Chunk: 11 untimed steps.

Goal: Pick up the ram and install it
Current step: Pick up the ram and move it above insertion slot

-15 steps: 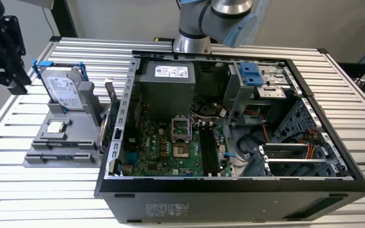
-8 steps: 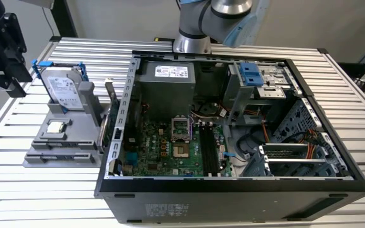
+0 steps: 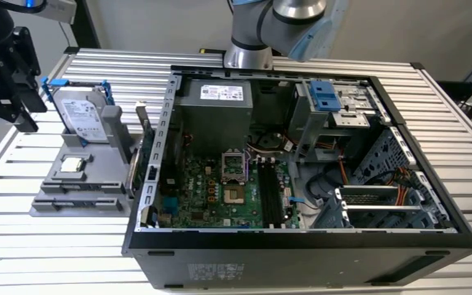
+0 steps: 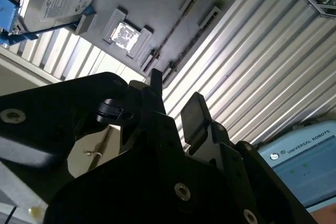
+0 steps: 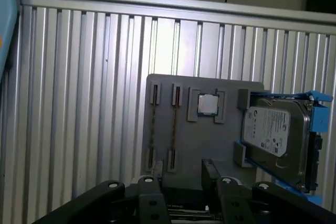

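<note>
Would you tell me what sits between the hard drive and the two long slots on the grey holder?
The square CPU chip, in the first wrist view.

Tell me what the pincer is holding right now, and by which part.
Nothing. The pincer is open and empty, with bare table showing through the gap.

Hard drive stands in tray beside open case.

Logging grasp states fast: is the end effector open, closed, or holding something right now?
End effector: open, holding nothing.
</note>
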{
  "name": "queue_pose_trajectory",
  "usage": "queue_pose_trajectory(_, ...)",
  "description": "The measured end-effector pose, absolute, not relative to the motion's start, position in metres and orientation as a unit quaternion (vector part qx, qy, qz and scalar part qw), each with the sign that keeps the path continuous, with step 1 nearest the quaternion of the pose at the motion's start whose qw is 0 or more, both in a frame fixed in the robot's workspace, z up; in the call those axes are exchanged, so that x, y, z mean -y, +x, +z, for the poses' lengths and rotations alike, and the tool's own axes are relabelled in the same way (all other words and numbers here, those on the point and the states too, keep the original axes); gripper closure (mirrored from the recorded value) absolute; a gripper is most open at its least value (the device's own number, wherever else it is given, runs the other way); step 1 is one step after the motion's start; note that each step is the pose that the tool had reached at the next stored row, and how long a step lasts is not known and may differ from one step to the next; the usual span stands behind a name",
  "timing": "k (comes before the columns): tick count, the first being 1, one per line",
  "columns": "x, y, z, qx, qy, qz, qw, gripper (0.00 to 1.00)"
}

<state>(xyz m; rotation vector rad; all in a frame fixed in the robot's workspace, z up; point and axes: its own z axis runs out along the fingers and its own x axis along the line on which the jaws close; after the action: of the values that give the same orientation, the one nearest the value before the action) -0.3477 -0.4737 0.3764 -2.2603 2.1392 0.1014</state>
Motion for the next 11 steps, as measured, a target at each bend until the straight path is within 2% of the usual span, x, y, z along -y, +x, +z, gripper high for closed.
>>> queue_pose_trajectory(11, 0.4736, -0.3478, 0.3722, -0.687, -0.726, 0.033, 0.014, 0.00)
